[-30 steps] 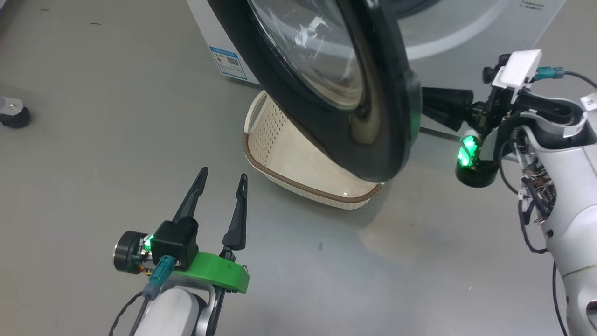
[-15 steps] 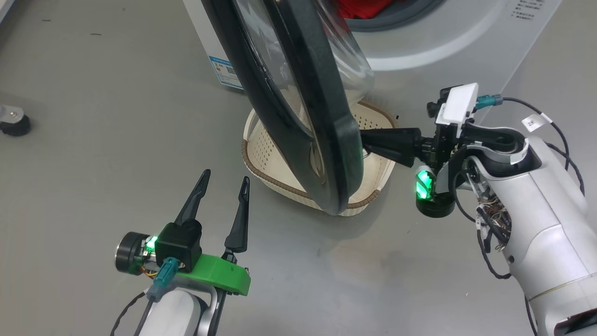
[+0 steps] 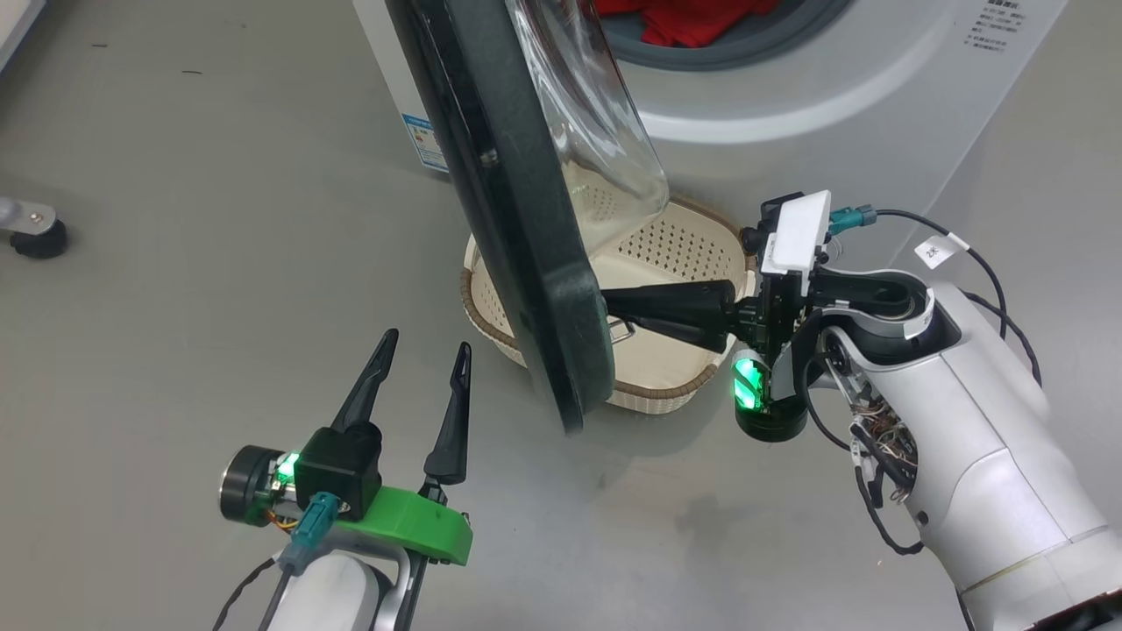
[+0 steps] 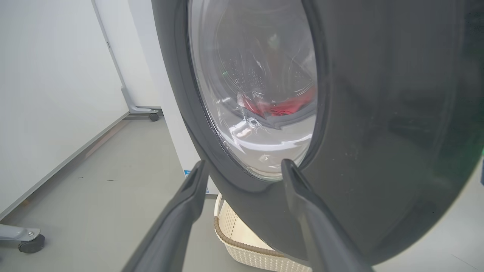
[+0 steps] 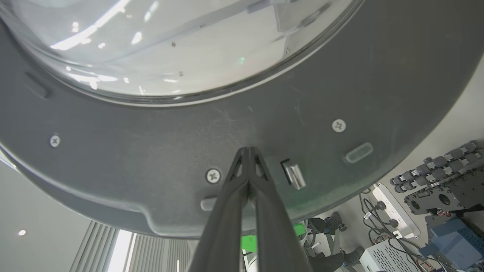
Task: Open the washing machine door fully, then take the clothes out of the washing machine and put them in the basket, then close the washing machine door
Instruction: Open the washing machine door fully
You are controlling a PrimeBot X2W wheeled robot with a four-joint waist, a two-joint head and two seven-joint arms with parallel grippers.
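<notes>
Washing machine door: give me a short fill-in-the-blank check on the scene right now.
The right gripper is ____, its tips at the inner face of the door.
The left gripper is ____ and touches nothing.
The clothes in the washing machine are ____.
The basket stands on the ____.
Missing words: shut; open; red; floor.
</notes>
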